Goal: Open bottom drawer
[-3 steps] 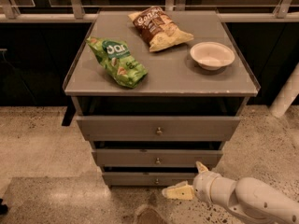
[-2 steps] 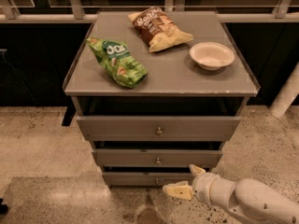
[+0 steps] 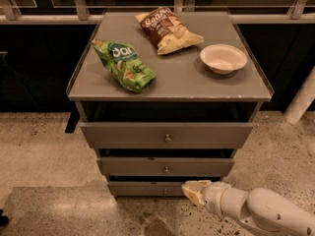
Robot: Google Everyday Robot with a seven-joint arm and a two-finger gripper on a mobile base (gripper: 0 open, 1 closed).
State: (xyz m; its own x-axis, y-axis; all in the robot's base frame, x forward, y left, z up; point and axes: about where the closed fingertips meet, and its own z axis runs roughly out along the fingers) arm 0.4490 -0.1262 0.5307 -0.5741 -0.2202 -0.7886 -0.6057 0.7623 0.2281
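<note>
The bottom drawer (image 3: pixel 142 188) is the narrowest grey front at the foot of the cabinet, with a small round metal knob (image 3: pixel 165 191) at its centre. It looks closed, its front set back beneath the middle drawer (image 3: pixel 165 166). My gripper (image 3: pixel 193 191), cream-coloured on a white arm (image 3: pixel 256 210), comes in from the lower right. It sits at the drawer front's right part, just right of the knob and at about its height. It holds nothing that I can see.
The top drawer (image 3: pixel 167 134) is the widest front. On the cabinet top (image 3: pixel 182 77) lie a green chip bag (image 3: pixel 124 64), a brown chip bag (image 3: pixel 168 29) and a white bowl (image 3: pixel 223 58). Speckled floor (image 3: pixel 44 151) surrounds the cabinet.
My gripper has moved in toward the bottom drawer front. The drawers and the things on top have not moved.
</note>
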